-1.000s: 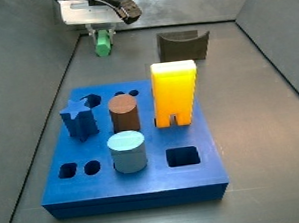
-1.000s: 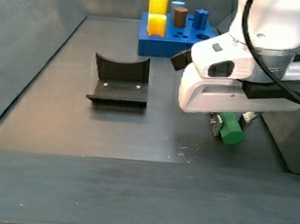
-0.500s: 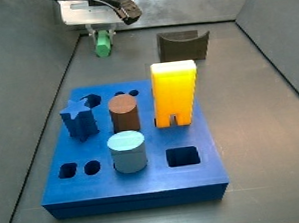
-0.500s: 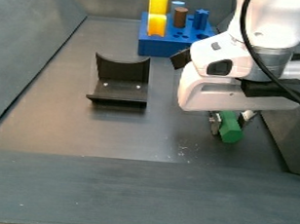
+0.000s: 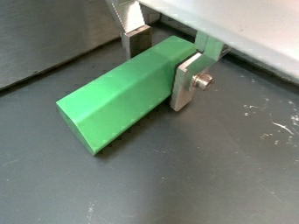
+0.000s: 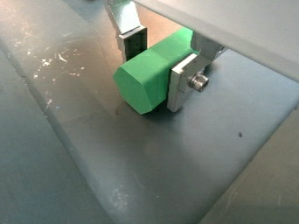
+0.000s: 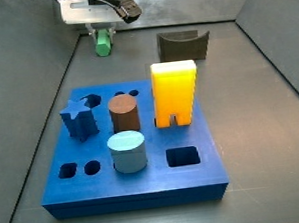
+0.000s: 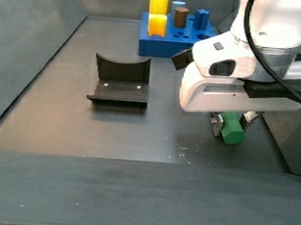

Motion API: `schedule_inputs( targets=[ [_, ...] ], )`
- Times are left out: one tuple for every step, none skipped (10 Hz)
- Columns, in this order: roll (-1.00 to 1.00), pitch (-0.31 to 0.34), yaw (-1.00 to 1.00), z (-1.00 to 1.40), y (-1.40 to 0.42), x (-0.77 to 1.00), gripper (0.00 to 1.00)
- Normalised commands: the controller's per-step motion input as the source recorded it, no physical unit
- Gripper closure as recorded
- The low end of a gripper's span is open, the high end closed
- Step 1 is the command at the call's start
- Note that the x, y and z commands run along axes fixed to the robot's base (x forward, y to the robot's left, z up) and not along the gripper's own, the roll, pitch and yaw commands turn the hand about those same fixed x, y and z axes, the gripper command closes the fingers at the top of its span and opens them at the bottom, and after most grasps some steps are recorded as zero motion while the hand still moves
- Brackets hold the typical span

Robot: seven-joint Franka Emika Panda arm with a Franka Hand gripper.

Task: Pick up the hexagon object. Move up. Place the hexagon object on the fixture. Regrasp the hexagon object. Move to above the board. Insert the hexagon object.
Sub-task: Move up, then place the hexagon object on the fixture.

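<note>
Gripper [image 5: 160, 59] clamps hexagon object [image 5: 126, 94] between silver fingers [image 5: 187, 80], prism jutting past pads. In side view, hexagon object [image 8: 229, 131] near floor, well apart from fixture [image 8: 119, 81] and board [image 7: 80, 187].

Tall yellow block [image 7: 176, 91] as landmark: brown cylinder [image 7: 125, 114] just beside it, dark blue star [image 7: 77, 117] beyond the cylinder, light-blue cylinder [image 7: 127, 152] nearer the camera than the cylinder. Dark grey floor [image 7: 265, 101] around.

No text, label, brand, number or sign can be read on anything here, including the gripper [image 8: 231, 124], which is over the floor.
</note>
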Motion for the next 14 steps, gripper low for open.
schedule_inputs(
  targets=[
    [0.00,0.000,0.00,0.83,0.00,0.00,1.00],
    [-0.01,0.044,-0.03,0.75,-0.06,-0.04,1.00],
    [0.00,0.065,-0.03,0.66,-0.04,-0.04,1.00],
    [0.02,0.093,-0.03,0.50,-0.01,-0.02,1.00],
    [0.04,0.104,-0.03,0.38,0.00,-0.02,1.00],
    [0.05,0.104,-0.03,0.30,0.00,-0.02,1.00],
    [0.00,0.000,0.00,1.00,0.00,0.00,1.00],
    [0.02,-0.013,0.02,1.00,0.00,0.01,1.00],
    [0.02,0.017,0.01,1.00,0.00,-0.01,1.00],
    [0.03,0.030,0.01,1.00,0.00,-0.01,1.00],
    [0.06,0.052,0.00,1.00,0.01,-0.02,1.00],
    [0.07,0.067,-0.01,1.00,0.01,-0.02,1.00],
    [0.08,0.075,0.00,1.00,0.00,-0.03,1.00],
    [0.09,0.081,0.01,1.00,0.00,-0.03,1.00]
  ],
)
